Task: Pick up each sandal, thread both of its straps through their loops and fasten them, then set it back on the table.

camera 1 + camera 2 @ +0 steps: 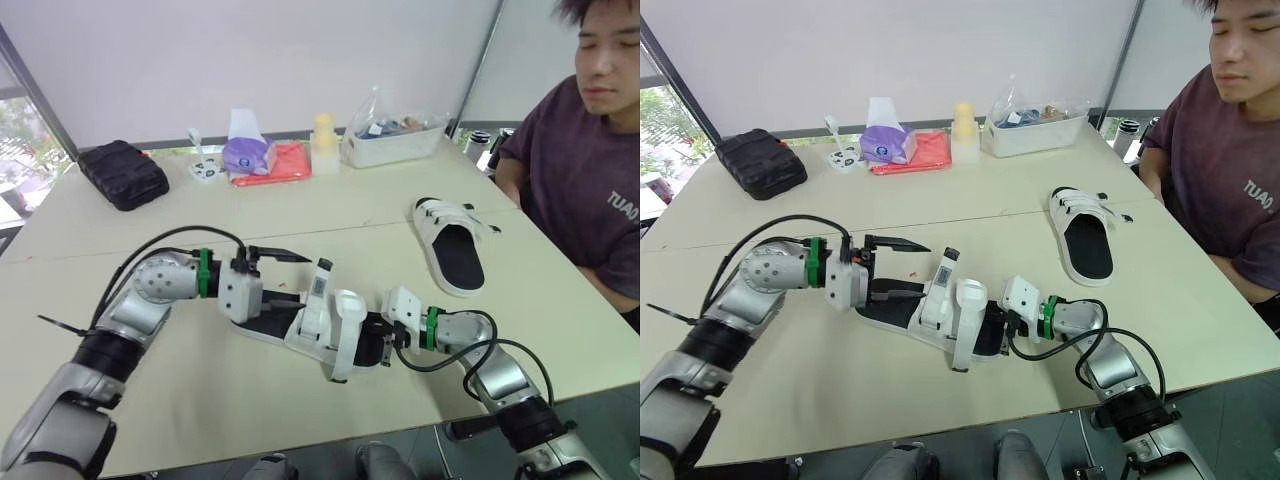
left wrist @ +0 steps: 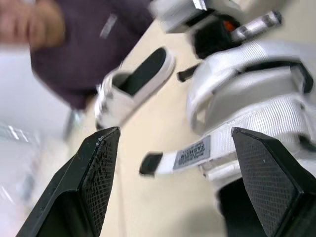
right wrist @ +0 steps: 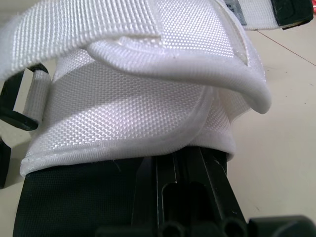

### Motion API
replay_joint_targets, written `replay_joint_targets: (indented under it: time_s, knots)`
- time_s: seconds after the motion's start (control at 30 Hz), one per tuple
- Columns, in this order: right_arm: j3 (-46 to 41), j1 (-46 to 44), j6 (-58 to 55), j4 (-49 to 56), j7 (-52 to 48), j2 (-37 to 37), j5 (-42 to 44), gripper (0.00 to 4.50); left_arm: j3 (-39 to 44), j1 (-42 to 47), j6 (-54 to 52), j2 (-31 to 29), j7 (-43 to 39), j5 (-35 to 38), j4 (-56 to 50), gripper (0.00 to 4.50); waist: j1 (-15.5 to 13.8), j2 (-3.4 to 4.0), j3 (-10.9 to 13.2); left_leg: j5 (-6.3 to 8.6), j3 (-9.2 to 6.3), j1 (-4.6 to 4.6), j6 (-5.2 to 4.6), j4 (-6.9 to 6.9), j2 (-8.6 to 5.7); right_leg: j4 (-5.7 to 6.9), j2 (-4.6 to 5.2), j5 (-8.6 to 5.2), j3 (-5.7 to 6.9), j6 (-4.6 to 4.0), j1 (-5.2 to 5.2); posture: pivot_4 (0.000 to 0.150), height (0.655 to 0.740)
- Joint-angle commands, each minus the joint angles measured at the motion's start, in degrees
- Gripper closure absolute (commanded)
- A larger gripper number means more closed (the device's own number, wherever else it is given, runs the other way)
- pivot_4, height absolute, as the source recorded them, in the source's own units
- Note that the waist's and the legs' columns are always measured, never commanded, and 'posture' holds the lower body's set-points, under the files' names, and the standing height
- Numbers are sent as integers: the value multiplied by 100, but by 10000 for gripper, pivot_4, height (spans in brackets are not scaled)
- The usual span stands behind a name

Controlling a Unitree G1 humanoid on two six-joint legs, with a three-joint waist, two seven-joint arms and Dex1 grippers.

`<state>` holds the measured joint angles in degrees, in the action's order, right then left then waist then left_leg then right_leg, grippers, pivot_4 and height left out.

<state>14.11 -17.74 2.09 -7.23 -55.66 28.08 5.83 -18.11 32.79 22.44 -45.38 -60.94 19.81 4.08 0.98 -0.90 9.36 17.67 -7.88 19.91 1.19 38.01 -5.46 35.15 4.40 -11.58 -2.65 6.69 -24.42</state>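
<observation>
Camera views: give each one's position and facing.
Eye views: on the head, facing forward and down at the table; left claw and right claw flank the near sandal.
Left wrist view: on that wrist, along its open claw toward the far sandal and person.
Right wrist view: on that wrist, close against the near sandal's strap.
Eye and left wrist views share the far sandal.

The near sandal [image 1: 300, 325] lies on the desk [image 1: 400, 215] just right of the left fingers [image 1: 280, 254]; the second sandal [image 1: 455, 245] lies well beyond, rightward.
</observation>
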Motion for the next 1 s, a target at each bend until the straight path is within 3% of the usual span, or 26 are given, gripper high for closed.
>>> replay_joint_targets:
  time_s: [0.03, 0.17, 0.23, 0.43, 0.67, 1.0]
  knots:
    - [197, 85, -97, -485, -41, -6, -228, 45000, 476, -99, -2646, -340, 399, 1548, -1608, 7929, 11, 0, 0, 0, 0, -2, -1, 0, 1, 0, 0, -1, 0, 1, 1, 1500, 7400]
    - [236, -37, -46, -651, -72, -67, -244, 45000, 685, -425, -4685, -551, 656, 2994, -2720, 7929, 28, 1, 1, 1, 0, -24, -2, -7, 3, -1, -2, -6, 0, 5, 21, 1500, 7400]
    - [244, -81, -26, -708, -87, -87, -248, 45000, 724, -649, -5252, -629, 533, 3317, -2947, 7929, 42, 1, 1, 3, 5, -52, -4, -19, 4, 1, -2, -18, -4, 2, 42, 1500, 7400]
    - [262, -145, 3, -771, -107, -88, -250, 45000, 639, -890, -6346, -485, 218, 3392, -2637, 7929, 15, 0, 1, 3, 4, -56, -4, -18, 22, -1, -29, -25, -6, -11, 47, 1500, 7400]
    - [247, -125, 7, -778, -102, -66, -256, 45000, 593, -948, -6699, -175, 1, 3150, -2577, 7929, 11, 1, 1, 4, 3, -56, -3, -18, 26, -2, -31, -26, -8, -15, 48, 1500, 7400]
    - [250, -139, -28, -747, -48, -108, -260, 45000, -221, -730, -6639, 410, -192, 1994, -2034, 7929, 3, 1, 0, 5, 3, -55, -1, -18, 26, -5, -32, -34, -10, -28, 48, 1500, 7400]
